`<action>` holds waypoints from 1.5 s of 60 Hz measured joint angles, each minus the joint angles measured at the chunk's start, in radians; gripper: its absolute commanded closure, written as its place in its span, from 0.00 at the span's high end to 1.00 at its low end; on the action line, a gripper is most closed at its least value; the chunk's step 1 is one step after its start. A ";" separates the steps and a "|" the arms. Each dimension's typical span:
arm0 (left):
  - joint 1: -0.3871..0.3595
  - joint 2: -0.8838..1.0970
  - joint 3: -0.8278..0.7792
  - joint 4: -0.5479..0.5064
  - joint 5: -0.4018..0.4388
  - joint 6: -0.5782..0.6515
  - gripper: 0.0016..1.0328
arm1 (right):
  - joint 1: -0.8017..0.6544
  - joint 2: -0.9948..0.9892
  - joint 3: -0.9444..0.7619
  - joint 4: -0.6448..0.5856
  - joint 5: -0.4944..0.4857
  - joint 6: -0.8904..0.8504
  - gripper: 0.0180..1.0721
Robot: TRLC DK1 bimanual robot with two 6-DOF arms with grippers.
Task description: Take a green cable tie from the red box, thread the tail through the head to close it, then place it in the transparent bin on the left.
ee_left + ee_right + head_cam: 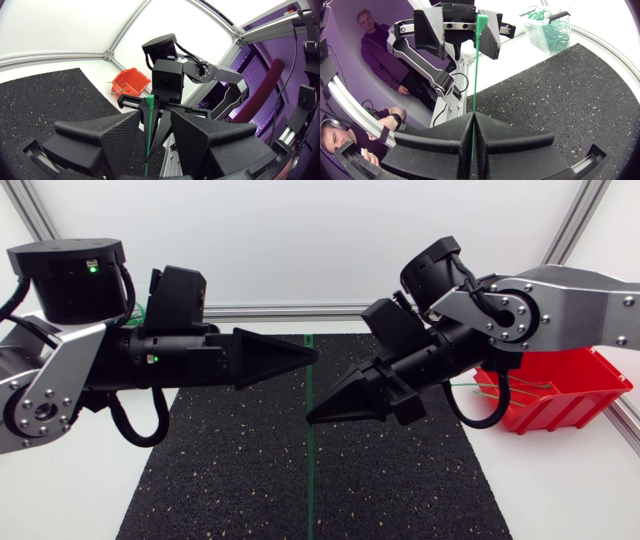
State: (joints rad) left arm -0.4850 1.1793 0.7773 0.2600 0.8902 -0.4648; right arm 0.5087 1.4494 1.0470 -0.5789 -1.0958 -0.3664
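1 green cable tie [475, 75] clamped in right pincer [472, 116], left pincer [154, 114] wide, over black mat [380, 480].

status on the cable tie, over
right pincer shut on green cable tie. left pincer open around tie's far end. nothing else between them.

White table [80, 505] carries black mat [250, 470], red box [560, 408], clear bin [536, 40].

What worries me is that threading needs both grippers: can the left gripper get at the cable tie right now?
Probably yes. The cable tie, clamped in the right gripper, runs between the open fingers of the left gripper, with nothing in the way.
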 measured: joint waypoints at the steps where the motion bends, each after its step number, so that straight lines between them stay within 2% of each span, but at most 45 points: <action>1: 0.000 0.000 0.000 0.000 0.000 0.000 0.34 | 0.000 0.000 0.000 0.000 0.000 0.000 0.05; 5: 0.000 0.000 0.000 0.001 0.000 0.000 0.23 | 0.000 0.000 0.000 0.000 0.000 0.000 0.05; 15: 0.000 0.011 0.000 0.004 0.000 0.000 0.21 | 0.000 0.000 0.000 0.000 0.000 0.000 0.05; 19: 0.000 0.018 0.000 0.004 0.000 0.000 0.14 | 0.000 0.000 0.000 0.000 0.000 0.000 0.05; 35: 0.000 0.021 0.000 0.004 0.000 0.000 0.13 | 0.000 -0.004 0.000 0.000 0.000 0.000 0.05; 43: 0.000 0.021 0.000 0.005 0.000 0.000 0.07 | 0.000 -0.004 0.000 0.003 0.000 0.000 0.05; 77: 0.000 0.021 0.000 0.007 -0.001 0.000 0.04 | 0.000 -0.006 -0.004 0.008 0.000 0.000 0.06; 79: 0.000 0.021 0.000 0.007 -0.001 -0.003 0.04 | 0.000 -0.006 -0.004 0.009 0.000 0.000 0.08; 83: 0.001 0.021 0.001 -0.002 -0.001 -0.007 0.04 | 0.000 -0.007 -0.008 0.013 0.000 0.000 0.20; 90: 0.016 0.024 0.010 -0.035 0.000 -0.007 0.04 | 0.000 -0.015 -0.020 0.014 0.012 0.000 0.34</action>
State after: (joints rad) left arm -0.4694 1.2034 0.7868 0.2245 0.8898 -0.4717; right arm 0.5087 1.4345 1.0271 -0.5644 -1.0836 -0.3664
